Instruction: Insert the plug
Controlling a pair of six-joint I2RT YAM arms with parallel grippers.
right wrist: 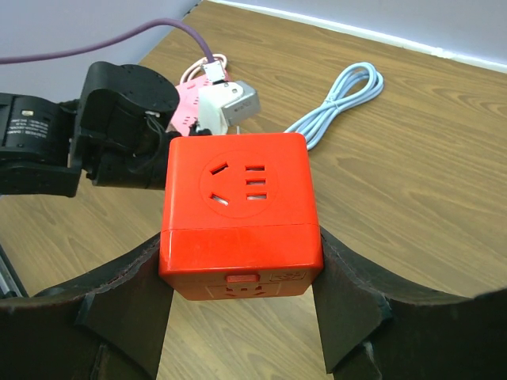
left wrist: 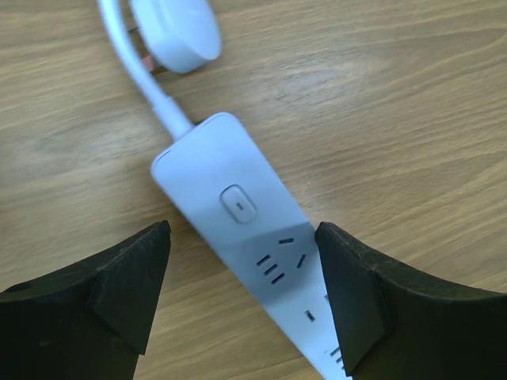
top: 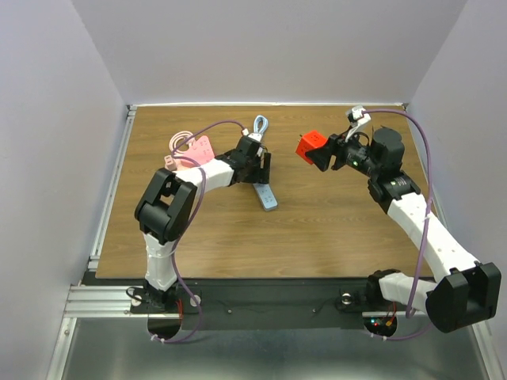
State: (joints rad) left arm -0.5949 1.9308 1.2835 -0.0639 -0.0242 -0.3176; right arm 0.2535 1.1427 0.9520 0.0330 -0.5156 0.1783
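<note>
1. Your right gripper [right wrist: 242, 257] is closed partway on the bright red plastic cube plug [right wrist: 238, 198], one finger against each side face. A socket face is turned toward the wrist camera.
2. The plug hangs above the wooden table [top: 341, 229], well to the right of the strip.
3. Your left gripper [left wrist: 242, 237] stands wide and holds nothing. Its fingers straddle the light blue power strip [left wrist: 222, 174], which lies flat on the table.

The left arm [top: 166, 207] and right arm [top: 432, 237] share white link shells and bulky black joint housings. A purple cable [top: 214, 127] runs along the left arm, and a second purple cable [top: 428, 162] along the right. The left claw [left wrist: 242, 301] and right claw [right wrist: 242, 317] have broad matte-black fingers [left wrist: 119, 293] with wedge-shaped pads.
</note>
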